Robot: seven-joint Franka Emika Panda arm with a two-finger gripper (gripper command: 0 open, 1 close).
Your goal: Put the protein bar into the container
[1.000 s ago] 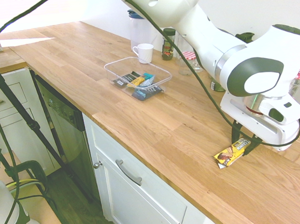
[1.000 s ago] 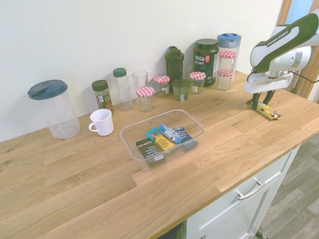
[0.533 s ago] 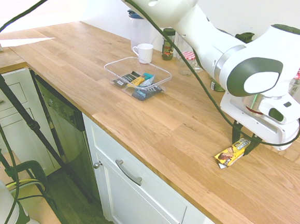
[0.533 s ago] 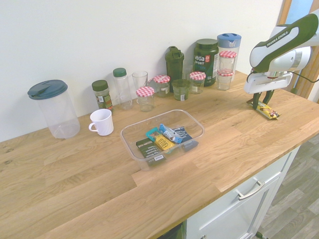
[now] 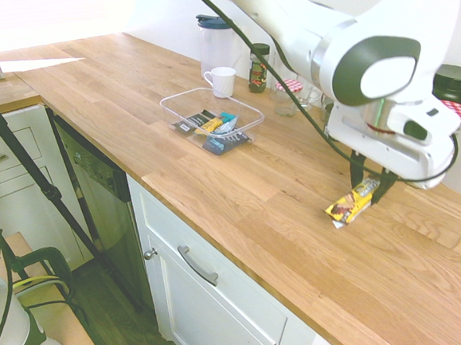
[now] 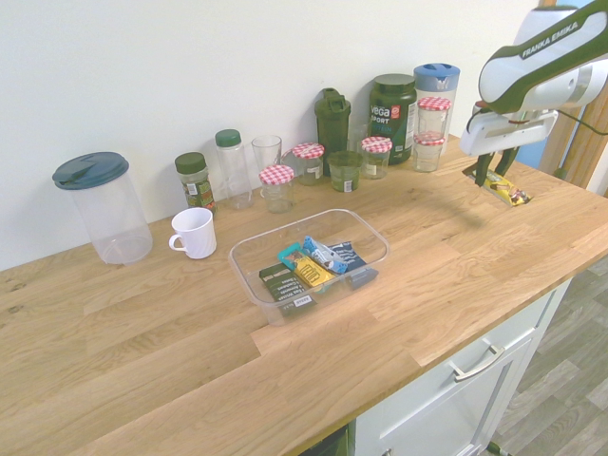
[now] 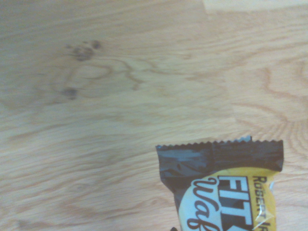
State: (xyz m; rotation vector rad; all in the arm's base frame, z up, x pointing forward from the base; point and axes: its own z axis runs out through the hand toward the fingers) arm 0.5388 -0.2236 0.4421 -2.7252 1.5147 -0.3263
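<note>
Container (image 6: 249,255), clear shallow tray, mid-surface (image 6: 142,323), holds several small packets. Far to right, protein bar (image 6: 504,188): shiny yellow wrapper, dark brown crimped ends, tilted, lifted off wood, pinched in pincer (image 6: 494,176).

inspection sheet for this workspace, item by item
surface: wooden countertop, bare between container and bar
job's things: protein bar held off the counter, one end hanging free; container holds several small packets
clutter: white mug, lidded clear jug, jars with red-checked lids, dark green tub, shaker bottle, all along the wall
grippers: gripper shut on the protein bar, pointing down
cables: black cable runs along the arm
surroundings: white cabinets with drawer handle under the counter, white wall behind
</note>
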